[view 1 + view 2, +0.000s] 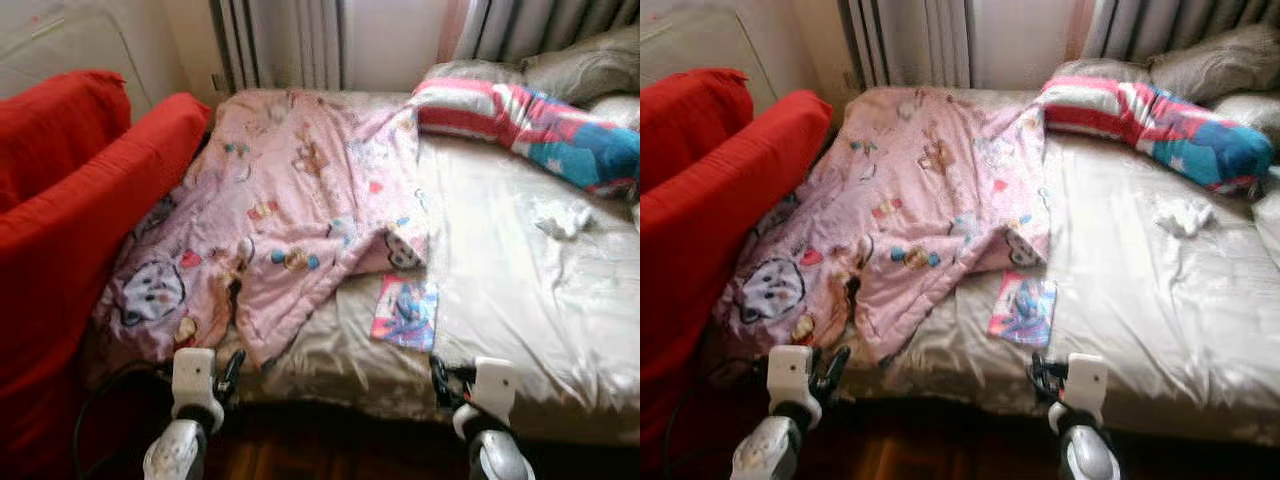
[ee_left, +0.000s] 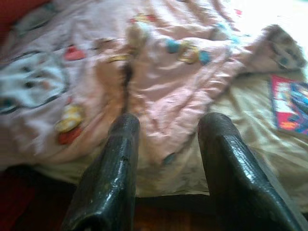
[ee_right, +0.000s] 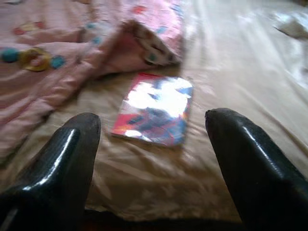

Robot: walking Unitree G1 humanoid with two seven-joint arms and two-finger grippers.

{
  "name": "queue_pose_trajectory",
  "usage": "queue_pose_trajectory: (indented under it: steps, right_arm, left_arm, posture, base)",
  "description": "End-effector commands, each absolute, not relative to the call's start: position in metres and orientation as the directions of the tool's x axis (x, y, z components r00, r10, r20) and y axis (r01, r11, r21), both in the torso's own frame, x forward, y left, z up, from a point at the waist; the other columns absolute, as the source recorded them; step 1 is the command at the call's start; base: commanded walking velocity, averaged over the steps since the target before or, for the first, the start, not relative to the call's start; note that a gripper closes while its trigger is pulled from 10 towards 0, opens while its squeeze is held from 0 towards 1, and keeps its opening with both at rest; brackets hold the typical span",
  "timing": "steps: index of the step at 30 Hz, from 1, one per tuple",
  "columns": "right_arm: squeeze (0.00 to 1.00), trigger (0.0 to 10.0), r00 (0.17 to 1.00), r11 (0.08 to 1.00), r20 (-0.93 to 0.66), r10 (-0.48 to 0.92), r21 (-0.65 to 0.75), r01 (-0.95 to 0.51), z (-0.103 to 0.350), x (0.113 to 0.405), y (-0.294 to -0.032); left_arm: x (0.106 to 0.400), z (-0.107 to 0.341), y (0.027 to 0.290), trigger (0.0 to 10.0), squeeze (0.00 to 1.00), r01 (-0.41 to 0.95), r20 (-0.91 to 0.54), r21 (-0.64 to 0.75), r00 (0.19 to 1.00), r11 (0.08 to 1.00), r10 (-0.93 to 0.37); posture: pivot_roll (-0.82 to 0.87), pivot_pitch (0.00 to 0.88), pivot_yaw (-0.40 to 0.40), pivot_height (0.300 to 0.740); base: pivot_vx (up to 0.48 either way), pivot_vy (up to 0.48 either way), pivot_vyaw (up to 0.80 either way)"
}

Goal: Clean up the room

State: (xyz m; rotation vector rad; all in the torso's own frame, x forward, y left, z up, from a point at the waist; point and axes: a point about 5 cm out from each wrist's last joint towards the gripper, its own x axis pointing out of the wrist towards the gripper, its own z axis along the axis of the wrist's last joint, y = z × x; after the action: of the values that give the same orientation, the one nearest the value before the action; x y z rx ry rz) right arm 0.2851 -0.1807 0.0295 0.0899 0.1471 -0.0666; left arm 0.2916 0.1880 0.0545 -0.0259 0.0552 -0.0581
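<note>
Right wrist view shows our right gripper (image 3: 151,159) spread wide and holding nothing, hovering at the near edge of the bed (image 1: 520,290), with a colourful book (image 3: 154,109) lying flat on the cream sheet just beyond its fingertips. Our left gripper (image 2: 166,163) is also parted and empty, low at the bed's edge, facing the rumpled pink cartoon-print blanket (image 1: 290,210). That blanket sprawls across the bed's left half, one corner close above the book. A red sofa (image 1: 70,200) stands against the bed's left side. A striped bolster pillow (image 1: 530,125) lies near the head, with a small crumpled white cloth (image 1: 562,218) on the sheet below it.
</note>
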Motion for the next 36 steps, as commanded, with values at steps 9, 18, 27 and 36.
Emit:
queue_pose_trajectory:
  steps: [9, 18, 27, 36]
  right_arm:
    - [0.00, 10.0, 0.988, 0.991, -0.143, -0.054, 0.112, 0.071, 0.0319, 0.2889, -0.1754]
    - [0.00, 10.0, 0.987, 0.988, -0.143, -0.076, 0.123, 0.094, 0.0320, 0.2887, -0.1778]
    - [0.00, 10.0, 0.985, 0.987, -0.148, -0.084, 0.127, 0.103, 0.0310, 0.2879, -0.1784]
    - [0.00, 10.0, 0.981, 0.982, -0.171, -0.096, 0.143, 0.121, 0.0284, 0.2875, -0.1789]
  left_arm:
    - [0.2893, 0.0509, 0.1958, 10.0, 0.00, 0.038, -0.073, -0.016, 0.997, 0.999, -0.039]
    - [0.2901, 0.0512, 0.1946, 10.0, 0.00, 0.039, -0.073, -0.018, 0.997, 0.999, -0.040]
    - [0.2896, 0.0510, 0.1951, 10.0, 0.00, 0.038, -0.073, -0.018, 0.997, 0.999, -0.039]
    - [0.2886, 0.0508, 0.1967, 10.0, 0.00, 0.031, -0.073, -0.016, 0.997, 0.999, -0.033]
  posture:
    - [-0.01, 0.171, 0.041, 0.740]
    - [-0.01, 0.193, 0.040, 0.740]
    - [-0.01, 0.202, 0.041, 0.740]
    - [0.00, 0.212, 0.042, 0.740]
  base:
    - [0.301, 0.000, 0.00]
    - [0.301, 0.000, 0.00]
    - [0.300, 0.000, 0.00]
    - [0.099, 0.000, -0.07]
